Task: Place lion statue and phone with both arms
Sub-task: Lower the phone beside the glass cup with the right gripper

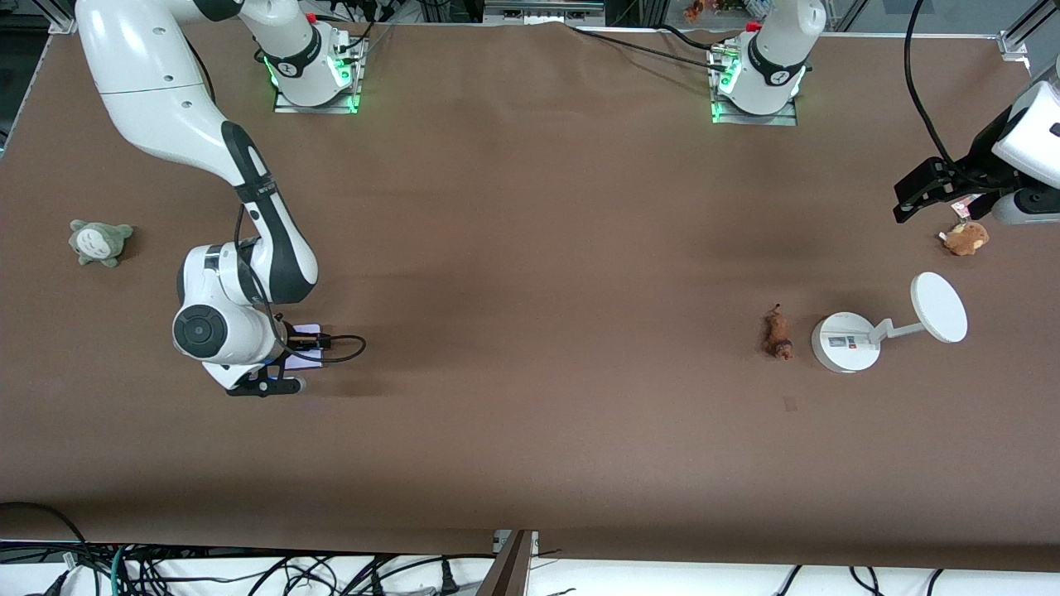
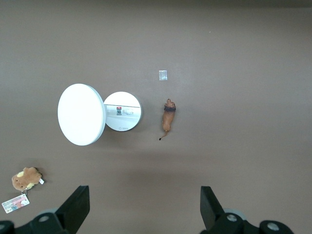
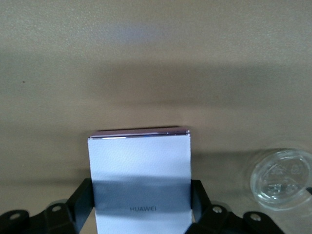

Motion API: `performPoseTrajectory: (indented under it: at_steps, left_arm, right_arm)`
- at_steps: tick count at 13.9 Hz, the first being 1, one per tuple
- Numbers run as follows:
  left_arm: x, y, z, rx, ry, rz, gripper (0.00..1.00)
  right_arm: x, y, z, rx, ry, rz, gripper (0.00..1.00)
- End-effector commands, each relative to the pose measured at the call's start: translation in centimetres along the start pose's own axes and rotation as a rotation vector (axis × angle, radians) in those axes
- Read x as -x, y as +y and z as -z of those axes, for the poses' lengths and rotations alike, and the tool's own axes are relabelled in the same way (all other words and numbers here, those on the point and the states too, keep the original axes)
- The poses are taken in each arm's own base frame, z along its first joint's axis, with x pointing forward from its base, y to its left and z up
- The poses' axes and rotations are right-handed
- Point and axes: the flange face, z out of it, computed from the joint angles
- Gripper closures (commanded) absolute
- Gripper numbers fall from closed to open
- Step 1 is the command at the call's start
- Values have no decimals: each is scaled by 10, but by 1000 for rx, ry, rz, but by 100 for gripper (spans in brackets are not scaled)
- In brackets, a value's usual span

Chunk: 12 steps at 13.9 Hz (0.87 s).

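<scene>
Phone (image 3: 140,178): clamped flat by its sides in right tool (image 3: 141,209), low over the surface (image 1: 530,414) toward right arm's end, so it can likely be carried flat. Lion statue (image 1: 778,331): lies free just beside white disc stand (image 1: 845,343), toward left arm's end. Left tool (image 2: 144,214): jaws spread, empty, high above brown plush (image 1: 966,237); waiting. Grey-green plush (image 1: 99,242) at right arm's end. Surface: brown mat; cables along near edge.

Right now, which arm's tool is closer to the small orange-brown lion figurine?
Left. The left tool hangs open toward the left arm's end of the table, over the spot by the brown plush, clear of the lion figurine. The right tool is at the right arm's end, shut on the lavender phone.
</scene>
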Motion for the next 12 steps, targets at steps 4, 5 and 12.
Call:
performPoseTrajectory:
  at_steps: [4, 5, 12]
  left_arm:
    - [2, -1, 3, 9, -7, -9, 0]
    - [2, -1, 3, 9, -7, -9, 0]
    - [3, 6, 3, 9, -12, -18, 0]
  right_arm:
    - [4, -9, 14, 0, 12, 34, 0]
    - [0, -9, 26, -1, 32, 37, 0]
    - [3, 15, 167, 50, 95, 30, 0]
